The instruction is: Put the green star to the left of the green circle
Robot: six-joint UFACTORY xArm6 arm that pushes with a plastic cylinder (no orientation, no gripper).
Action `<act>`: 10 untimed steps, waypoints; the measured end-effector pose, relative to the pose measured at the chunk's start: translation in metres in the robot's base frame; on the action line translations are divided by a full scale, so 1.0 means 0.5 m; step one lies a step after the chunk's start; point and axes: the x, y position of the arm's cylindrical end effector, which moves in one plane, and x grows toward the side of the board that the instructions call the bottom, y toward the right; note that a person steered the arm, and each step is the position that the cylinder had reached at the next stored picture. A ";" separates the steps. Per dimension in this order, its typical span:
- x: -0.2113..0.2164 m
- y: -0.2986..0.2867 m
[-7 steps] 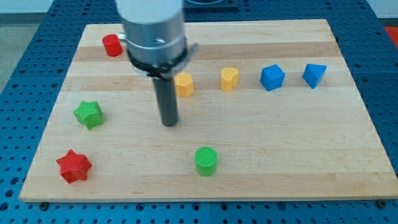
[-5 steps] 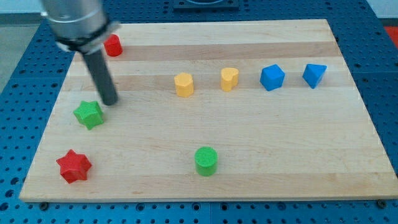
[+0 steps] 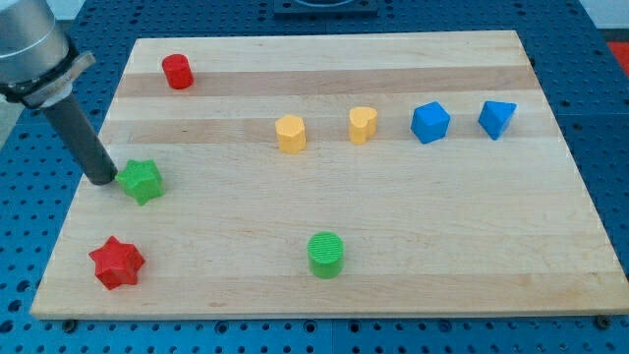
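Observation:
The green star [image 3: 142,181] lies near the board's left edge, at mid height. The green circle [image 3: 325,255] stands far to its right and lower, near the view's bottom centre. My tip [image 3: 102,180] rests on the board just left of the green star, touching or almost touching its left side. The rod rises up and to the left toward the arm at the view's top left corner.
A red star [image 3: 117,263] lies at the bottom left. A red cylinder [image 3: 178,72] stands at the top left. A yellow hexagon [image 3: 290,134], a yellow heart [image 3: 363,125], a blue block [image 3: 430,123] and a second blue block [image 3: 497,118] form a row across the upper half.
My tip has swept from the board's middle leftward, passed above the green star, and now sits at the star's left side. No block has visibly moved.

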 end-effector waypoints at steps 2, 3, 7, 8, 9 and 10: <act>0.008 0.046; 0.023 0.066; 0.035 0.303; 0.048 0.320; 0.060 0.320; 0.099 0.320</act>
